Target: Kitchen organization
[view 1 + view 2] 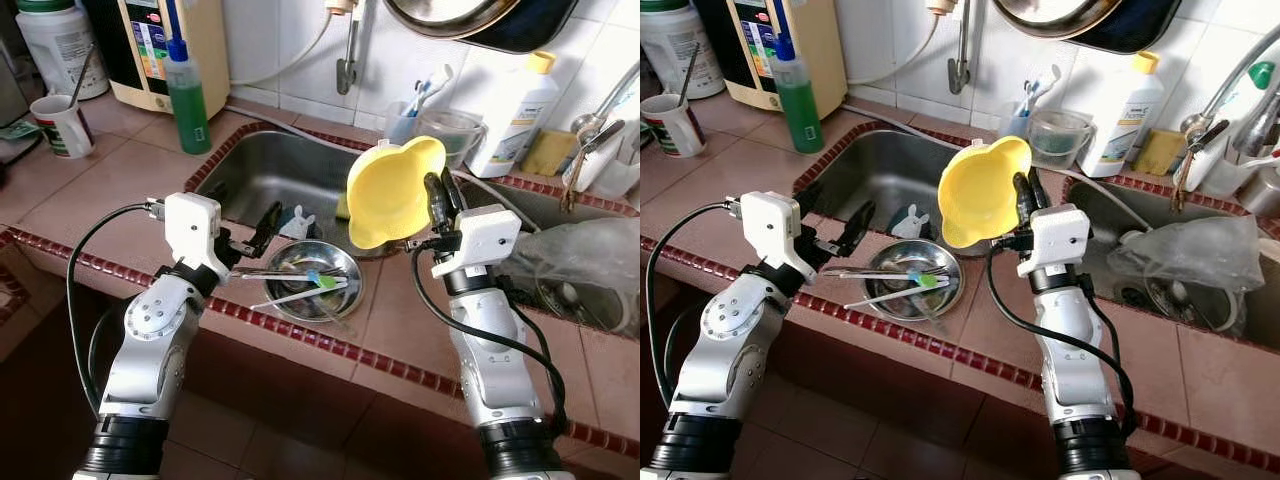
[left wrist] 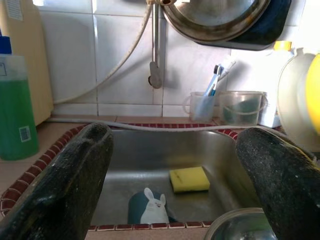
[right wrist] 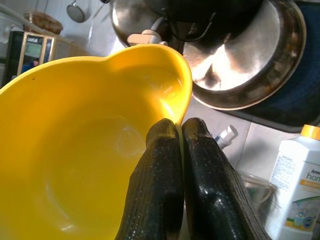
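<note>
Your left pincer (image 1: 255,238) has open sink (image 1: 250,165) beyond it; a sponge (image 2: 189,179) and mug (image 2: 148,208) lie inside. The utensil-filled dish (image 1: 305,281) blocks the near counter (image 1: 90,190).

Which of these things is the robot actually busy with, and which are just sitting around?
In use:
- yellow bowl, pinched by the right gripper
- steel bowl of utensils, by the open left gripper

Lying about:
- green soap bottle
- yellow sponge
- white mug
- toothbrush cup

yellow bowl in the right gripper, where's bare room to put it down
Bare counter lies between the mug, green bottle and sink. The yellow bowl hangs beyond and to the right of the crowded steel dish; the right basin holds a plastic bag.
</note>
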